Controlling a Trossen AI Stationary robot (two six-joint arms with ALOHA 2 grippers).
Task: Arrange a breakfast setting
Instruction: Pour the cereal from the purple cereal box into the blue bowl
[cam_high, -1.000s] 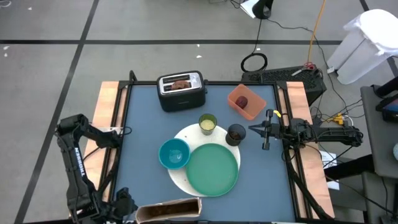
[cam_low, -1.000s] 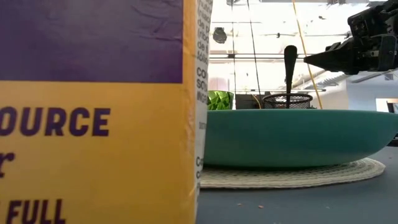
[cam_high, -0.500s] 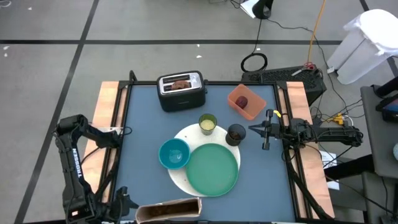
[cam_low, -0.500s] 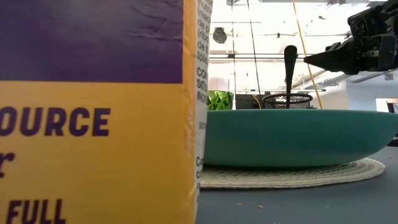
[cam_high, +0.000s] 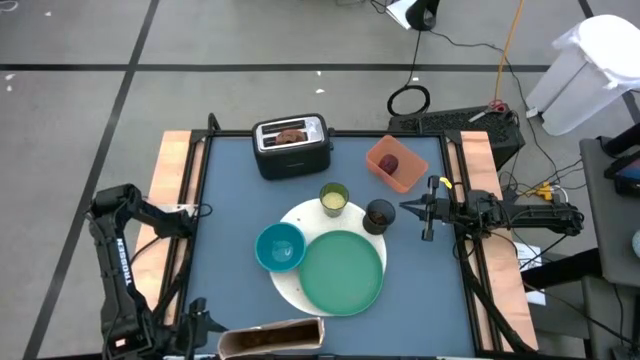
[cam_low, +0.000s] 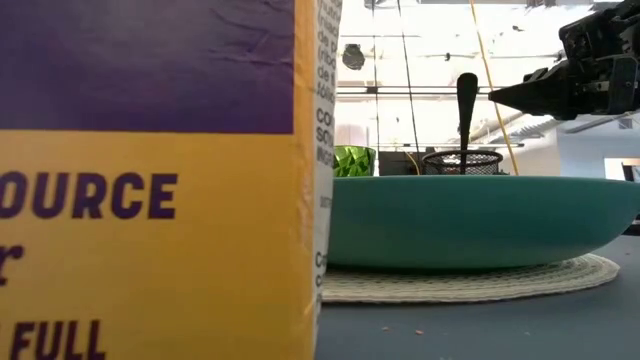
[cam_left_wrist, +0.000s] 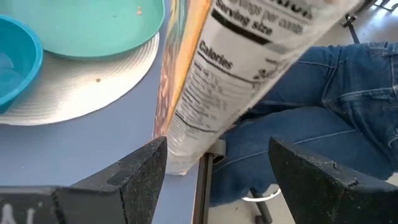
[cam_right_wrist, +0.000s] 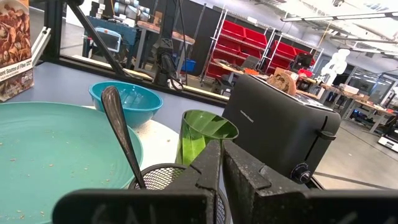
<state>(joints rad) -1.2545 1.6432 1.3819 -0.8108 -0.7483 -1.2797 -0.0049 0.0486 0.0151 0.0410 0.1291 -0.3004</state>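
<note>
Left arm moved slightly since the earlier frames; right arm static. Large green plate (cam_high: 342, 270) sits on white round disc (cam_high: 292, 288), mid-table: rigid, likely slick, best taken at the rim. Small black cup (cam_high: 380, 215) just beside it holds the metal spoon (cam_right_wrist: 122, 135) upright; thin stiff handle, pinch near top. Right gripper (cam_high: 412, 210) near cup, fingers pressed together, empty. Left gripper (cam_left_wrist: 211, 163) spread wide by the cereal box (cam_high: 271, 339).

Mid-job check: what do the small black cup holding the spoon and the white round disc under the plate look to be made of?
The small black cup looks like black wire mesh: its wall shows an open grid in the right wrist view. The white round disc seems a woven or braided mat, matte off-white, with ribbed concentric rows along its edge; fibre or plastic cannot be told.
</note>
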